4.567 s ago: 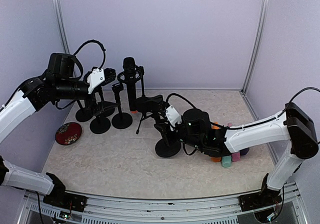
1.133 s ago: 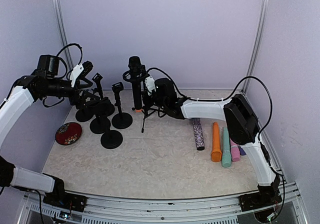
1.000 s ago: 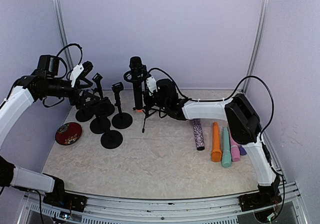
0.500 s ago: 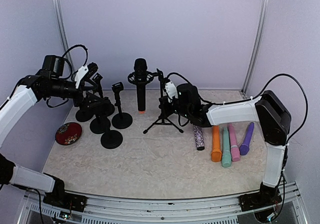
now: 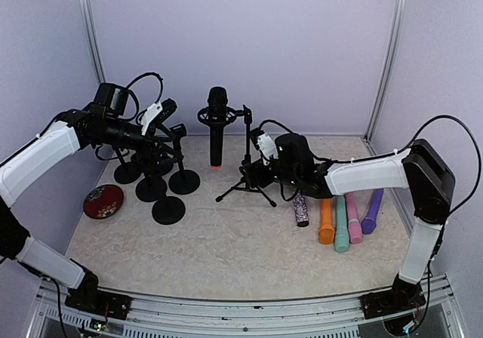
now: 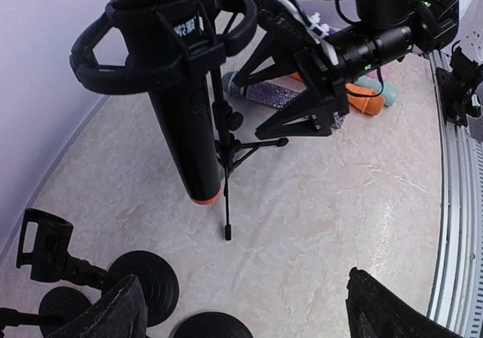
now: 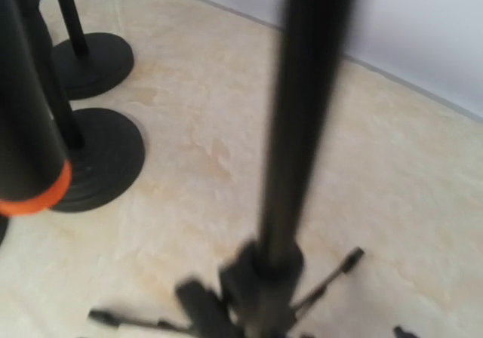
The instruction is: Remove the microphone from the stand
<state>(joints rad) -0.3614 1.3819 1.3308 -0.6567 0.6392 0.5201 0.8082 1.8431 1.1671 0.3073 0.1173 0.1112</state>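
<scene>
The black microphone [image 5: 216,130], with an orange ring at its foot, hangs upright in the shock-mount ring of a black tripod stand [image 5: 247,157] at the middle back of the table. In the left wrist view the microphone [image 6: 177,119] is ahead of my left gripper [image 6: 241,315], which is open and apart from it. Seen from above, my left gripper [image 5: 172,119] is left of the microphone. My right gripper [image 5: 255,170] is low beside the stand's pole, jaws spread. The right wrist view shows the blurred pole [image 7: 302,127] close up and none of its own fingers.
Several black round-base desk stands [image 5: 168,210] crowd the left side, with a red dish [image 5: 103,201] beside them. Coloured microphones lie in a row at the right: a sparkly one [image 5: 300,210], orange [image 5: 325,223], teal [image 5: 341,228], pink [image 5: 353,223], purple [image 5: 371,210].
The right arm carried the tripod stand with its microphone to the right, then its jaws opened off the pole. The left gripper moved right, toward the microphone.
</scene>
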